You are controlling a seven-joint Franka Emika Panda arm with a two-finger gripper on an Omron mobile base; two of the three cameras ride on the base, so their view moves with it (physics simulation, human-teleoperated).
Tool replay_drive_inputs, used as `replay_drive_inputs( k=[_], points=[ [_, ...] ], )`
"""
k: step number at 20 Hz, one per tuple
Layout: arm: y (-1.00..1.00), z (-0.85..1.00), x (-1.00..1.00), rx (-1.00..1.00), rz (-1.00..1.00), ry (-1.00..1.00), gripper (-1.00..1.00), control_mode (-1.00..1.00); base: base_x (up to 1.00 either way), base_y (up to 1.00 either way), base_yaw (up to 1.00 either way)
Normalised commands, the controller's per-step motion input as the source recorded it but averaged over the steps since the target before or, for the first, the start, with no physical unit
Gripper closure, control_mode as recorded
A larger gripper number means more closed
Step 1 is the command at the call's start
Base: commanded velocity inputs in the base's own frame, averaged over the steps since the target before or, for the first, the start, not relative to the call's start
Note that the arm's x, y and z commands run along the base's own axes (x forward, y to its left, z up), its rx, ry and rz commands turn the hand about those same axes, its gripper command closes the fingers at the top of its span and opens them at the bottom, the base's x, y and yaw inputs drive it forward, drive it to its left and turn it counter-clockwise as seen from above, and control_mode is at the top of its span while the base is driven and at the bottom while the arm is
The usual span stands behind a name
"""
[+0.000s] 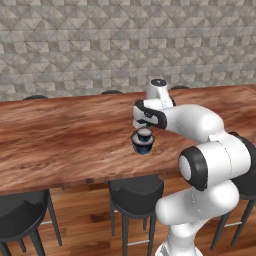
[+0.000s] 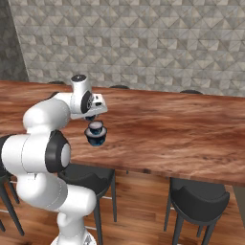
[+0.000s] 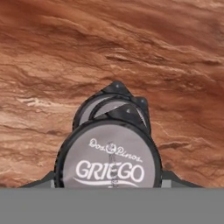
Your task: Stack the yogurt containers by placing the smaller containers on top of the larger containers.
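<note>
Above the wooden counter [image 1: 60,140], hand [image 1: 144,129] apparently pinching upright medium cup [image 1: 143,141], lid up.

The bench [image 1: 65,140] carries a stack of yogurt cups: a smaller cup [image 1: 144,133] sits on a larger cup [image 1: 143,145], near the bench's front edge. The hand [image 1: 143,126] hangs directly above the stack. Below the bench's front edge stand stools [image 1: 136,192]; behind the bench rises the wall [image 1: 100,45].
</note>
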Motion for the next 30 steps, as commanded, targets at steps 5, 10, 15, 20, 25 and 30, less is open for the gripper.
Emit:
replay_drive_inputs(
  k=[5, 10, 15, 20, 25, 30],
  points=[
    [-0.04, -0.03, 0.0, 0.0, 0.0, 0.0, 1.0, -1.0, 0.0, 0.0, 0.0],
    [-0.07, -0.15, 0.0, 0.0, 0.0, 0.0, 1.0, -1.0, 0.0, 0.0, 0.0],
    [0.0, -0.19, 0.01, 0.0, 0.0, 0.0, 1.0, -1.0, 0.0, 0.0, 0.0],
    [0.0, -0.04, 0.07, 0.0, 0.0, 0.0, 1.0, -1.0, 0.0, 0.0, 0.0],
    [0.0, 0.0, 0.12, 0.0, 0.0, 0.0, 1.0, -1.0, 0.0, 0.0, 0.0],
    [0.0, -0.02, 0.0, 0.0, 0.0, 0.0, 1.0, -1.0, 0.0, 0.0, 0.0]
  ],
)
